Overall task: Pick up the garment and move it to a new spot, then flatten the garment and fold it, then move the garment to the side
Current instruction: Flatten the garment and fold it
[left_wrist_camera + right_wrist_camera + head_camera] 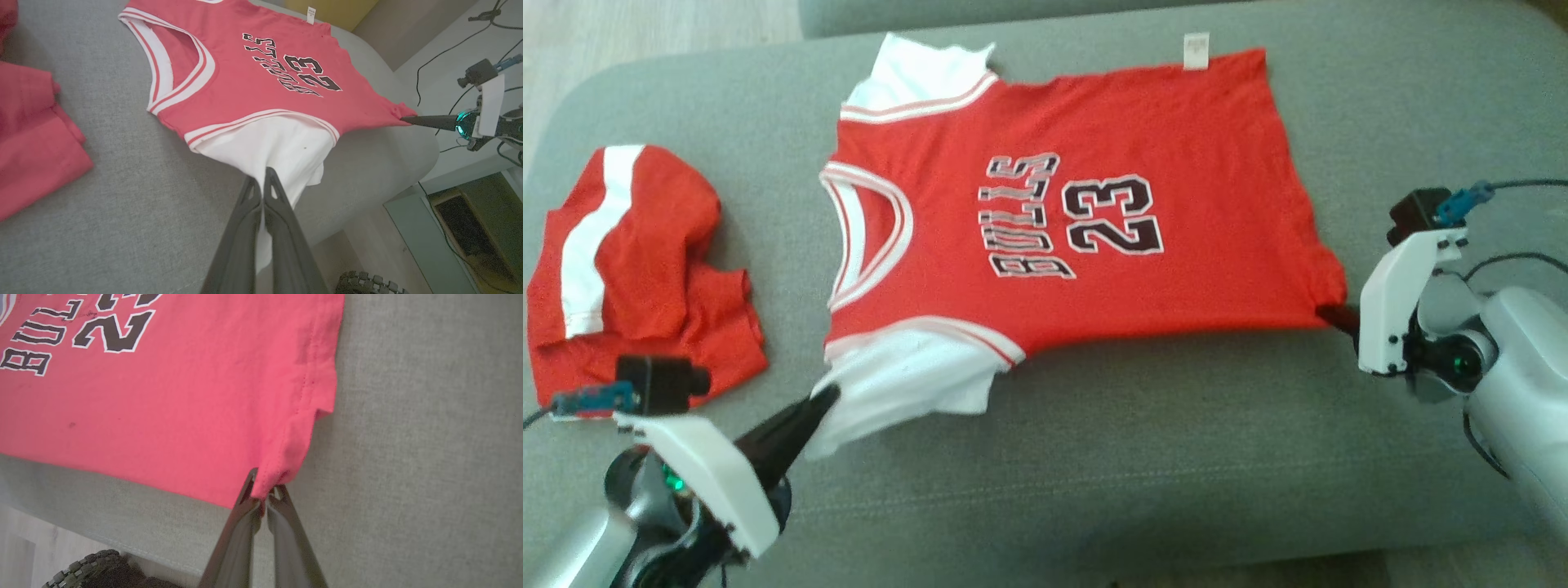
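The left jaws are pressed together on the edge of the near white sleeve (282,151) of the red jersey (1192,147), and the right jaws pinch the near corner of its hem (282,465). The jersey lies spread flat, print up, collar toward the robot's left, on the grey cushion (1176,457). A crumpled red garment (645,269) with a white stripe lies apart on the left.
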